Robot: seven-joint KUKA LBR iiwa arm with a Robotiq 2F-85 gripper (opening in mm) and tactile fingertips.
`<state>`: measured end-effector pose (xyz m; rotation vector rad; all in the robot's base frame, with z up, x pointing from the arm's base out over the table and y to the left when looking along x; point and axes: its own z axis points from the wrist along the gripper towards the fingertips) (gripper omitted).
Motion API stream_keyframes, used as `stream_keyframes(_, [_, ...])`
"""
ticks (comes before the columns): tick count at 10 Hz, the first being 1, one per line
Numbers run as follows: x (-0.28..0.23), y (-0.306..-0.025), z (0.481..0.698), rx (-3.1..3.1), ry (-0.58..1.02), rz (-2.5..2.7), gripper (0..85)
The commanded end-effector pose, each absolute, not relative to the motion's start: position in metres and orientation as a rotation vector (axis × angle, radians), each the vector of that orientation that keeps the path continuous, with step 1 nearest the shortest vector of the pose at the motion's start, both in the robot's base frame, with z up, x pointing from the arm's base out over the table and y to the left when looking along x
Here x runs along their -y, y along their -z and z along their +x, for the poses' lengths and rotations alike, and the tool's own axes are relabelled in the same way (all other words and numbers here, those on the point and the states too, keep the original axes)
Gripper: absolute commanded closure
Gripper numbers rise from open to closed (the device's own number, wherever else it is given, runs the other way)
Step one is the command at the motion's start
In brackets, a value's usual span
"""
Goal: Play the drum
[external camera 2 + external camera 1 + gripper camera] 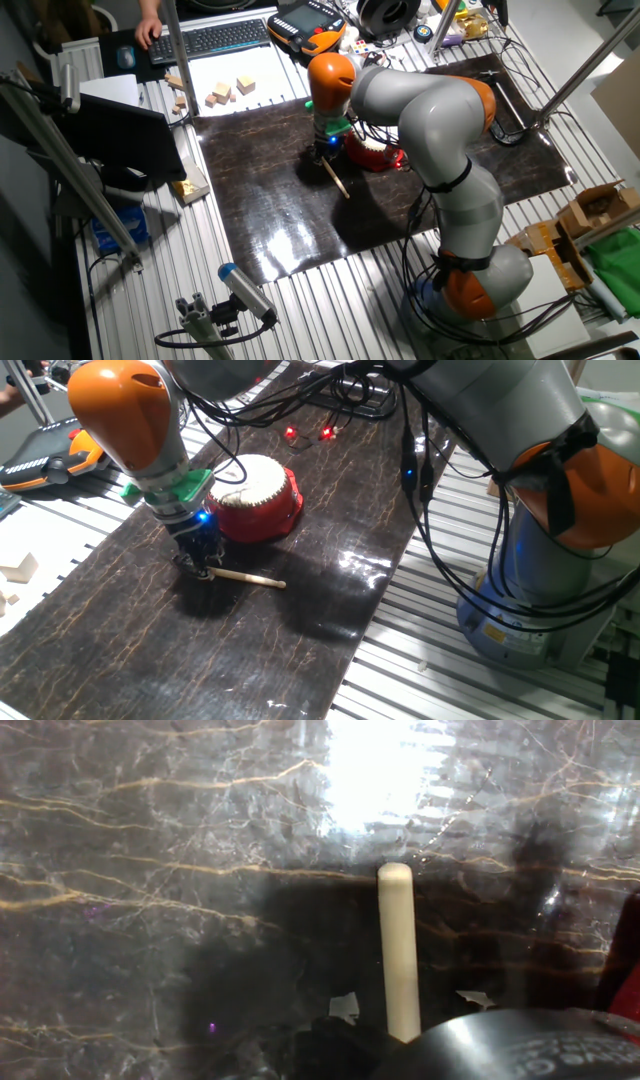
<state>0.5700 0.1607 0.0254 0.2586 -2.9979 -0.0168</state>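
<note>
The drum (255, 495) is a squat red drum with a cream skin. It stands on the dark marbled mat (300, 630) and also shows in the other fixed view (375, 155). A thin pale wooden stick (250, 577) lies flat on the mat in front of the drum. My gripper (200, 565) is lowered onto the stick's left end, beside the drum. In the hand view the stick (398, 950) runs between two small pale fingertips (345, 1008), with a gap on each side. A red sliver of the drum (628, 960) shows at the right edge.
Small wooden blocks (225, 92) lie beyond the mat's far edge, next to a keyboard (210, 38) and an orange teach pendant (305, 22). Black cables (420, 470) hang from the arm over the mat's right side. The robot base (530, 610) stands to the right.
</note>
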Motion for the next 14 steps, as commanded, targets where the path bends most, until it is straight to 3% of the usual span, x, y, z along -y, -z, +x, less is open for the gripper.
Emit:
stream_keyframes(1, [-0.161, -0.025, 0.57, 2.998, 0.017, 0.261, 53.0])
stream_keyframes(3, [-0.161, -0.025, 0.57, 2.997, 0.02, 0.268, 59.0])
stream_keyframes(5, [-0.161, -0.025, 0.57, 2.994, 0.026, 0.285, 70.3])
stream_keyframes(7, [-0.161, -0.026, 0.57, 3.0, 0.02, 0.29, 67.3])
stream_keyframes(11, [-0.158, -0.037, 0.572, 2.996, 0.017, 0.307, 80.3])
stream_keyframes(14, [-0.153, -0.059, 0.571, 3.001, 0.016, 0.303, 83.7])
